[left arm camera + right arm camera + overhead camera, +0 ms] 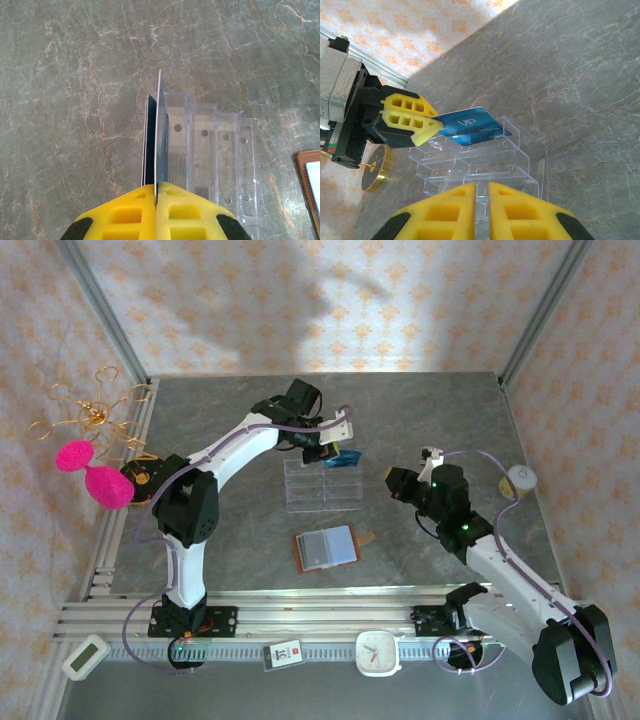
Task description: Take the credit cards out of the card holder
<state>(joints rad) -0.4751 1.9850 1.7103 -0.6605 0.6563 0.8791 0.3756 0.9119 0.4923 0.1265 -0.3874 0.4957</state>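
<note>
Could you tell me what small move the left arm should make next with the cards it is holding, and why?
Probably lower the cards into the clear tray and then release. The left hand is shut on them edge-up just above the tray's far compartments, and the wallet lies open nearer the arms.

Readable txt, as we find it:
1. blue card [470, 126] – pale letters "VIP" on its face, seen from right wrist cam
2. small tag [287, 653] on front rail – red mark, txt too small for us to read
3. white clock [378, 652] on front rail – dial marks not legible to us
We read no other lettering
</note>
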